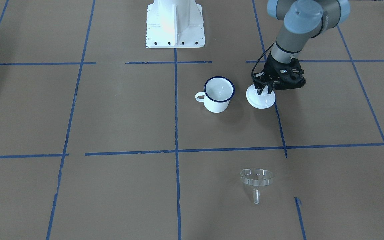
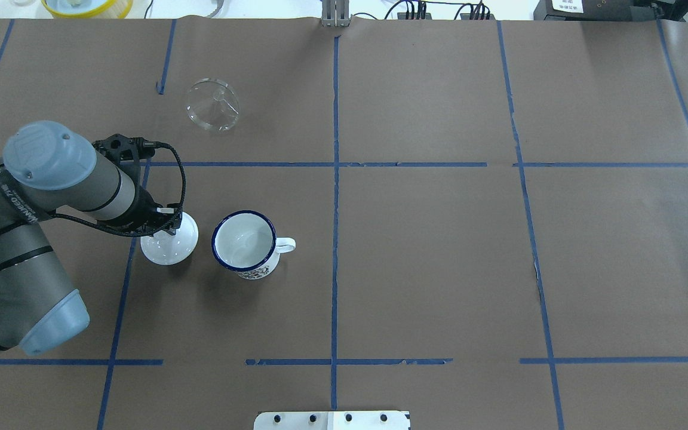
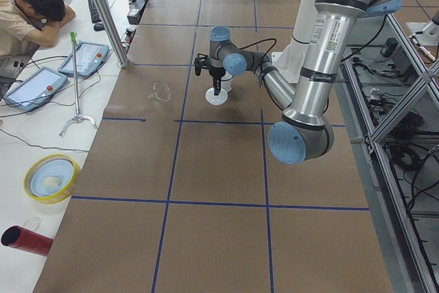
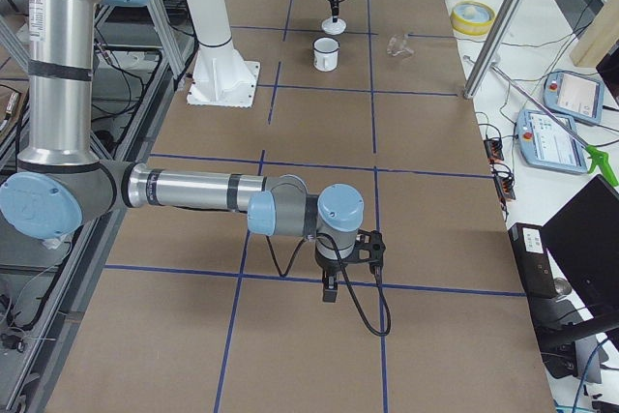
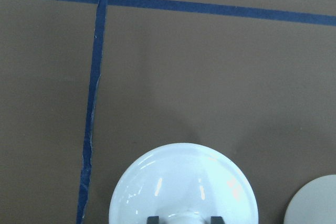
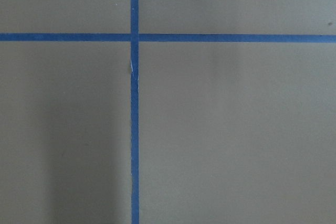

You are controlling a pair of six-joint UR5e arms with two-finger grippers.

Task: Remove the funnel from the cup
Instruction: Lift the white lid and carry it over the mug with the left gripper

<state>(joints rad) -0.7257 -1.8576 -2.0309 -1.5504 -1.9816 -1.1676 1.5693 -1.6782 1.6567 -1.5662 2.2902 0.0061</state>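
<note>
The clear funnel (image 1: 256, 180) stands upright on the brown table, apart from the cup and on the far side from the robot; it also shows in the overhead view (image 2: 212, 104). The white cup (image 1: 216, 106) with a blue rim stands upright and empty (image 2: 243, 242). My left gripper (image 1: 264, 89) is beside the cup, its fingers shut on the knob of a white domed lid (image 1: 260, 101), which also shows in the left wrist view (image 5: 184, 182). My right gripper (image 4: 331, 287) hangs low over bare table far from these; I cannot tell if it is open or shut.
The white robot base (image 1: 175, 25) stands at the table's robot side. Blue tape lines grid the brown paper. A yellow bowl (image 2: 78, 6) sits beyond the far edge. An operator (image 3: 31, 8) and teach pendants are at a side table.
</note>
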